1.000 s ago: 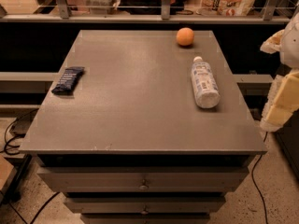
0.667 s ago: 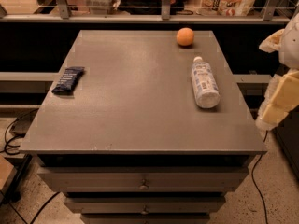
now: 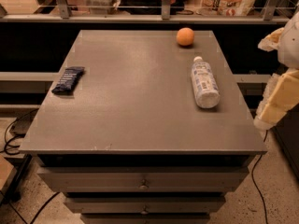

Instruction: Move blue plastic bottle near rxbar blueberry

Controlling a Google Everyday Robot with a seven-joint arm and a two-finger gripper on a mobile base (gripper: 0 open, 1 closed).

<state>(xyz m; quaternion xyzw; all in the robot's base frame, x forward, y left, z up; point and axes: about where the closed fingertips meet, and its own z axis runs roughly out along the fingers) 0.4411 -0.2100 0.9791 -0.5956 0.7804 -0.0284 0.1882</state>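
The blue plastic bottle (image 3: 204,82) lies on its side on the right part of the grey tabletop (image 3: 135,101), with its white cap pointing to the far edge. The rxbar blueberry (image 3: 68,80), in a dark navy wrapper, lies flat near the table's left edge. My gripper (image 3: 279,99) shows as a pale cream shape at the right edge of the view. It is off the table's right side, to the right of the bottle and apart from it. It holds nothing that I can see.
A small orange ball (image 3: 185,36) sits near the far edge, just beyond the bottle's cap. The table has drawers (image 3: 142,183) at the front. Cables (image 3: 11,134) lie on the floor at the left. A railing (image 3: 163,6) runs behind the table.
The gripper has crept very slightly left toward the table's right edge. The bottle, bar and ball have not moved.
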